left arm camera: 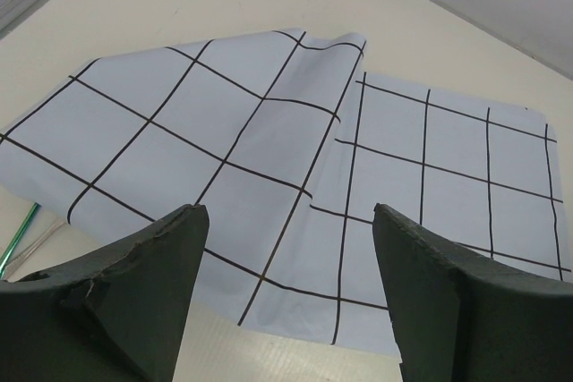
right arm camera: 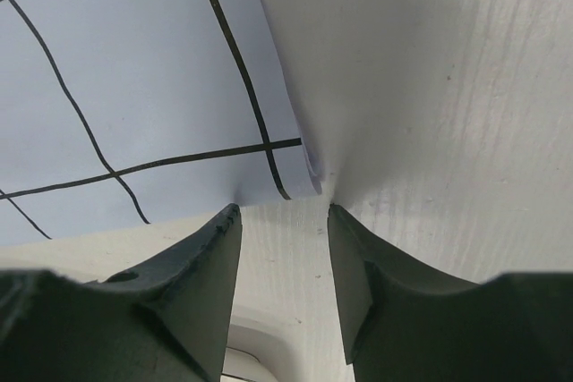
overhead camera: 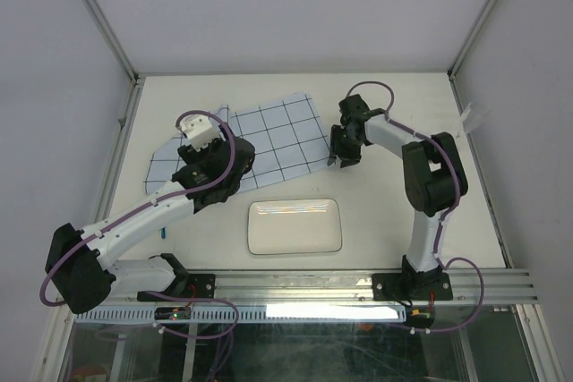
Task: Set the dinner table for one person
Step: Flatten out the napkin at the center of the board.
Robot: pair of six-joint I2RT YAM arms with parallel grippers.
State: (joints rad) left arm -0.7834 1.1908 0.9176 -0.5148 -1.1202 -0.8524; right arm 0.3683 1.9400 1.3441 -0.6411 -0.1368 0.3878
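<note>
My right gripper [right arm camera: 285,212]: jaws half apart, holding nothing. A corner of the pale-blue grid-lined cloth [right arm camera: 134,87] sits just ahead of its tips, so the right arm is nearer. My left gripper [left arm camera: 291,216]: spread wide, holding nothing, over the cloth's folded left side. The cream-white matte dinner table [overhead camera: 255,89] lies under both.

Overhead camera faces the dinner table [overhead camera: 367,221]; 2 wrist views (close) share cloth [overhead camera: 277,136].

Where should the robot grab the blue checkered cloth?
The near right corner of the cloth, coming from the right side. It lies thin and flat, but that corner seems to lift a little, just ahead of the right gripper and its parted jaws.
</note>
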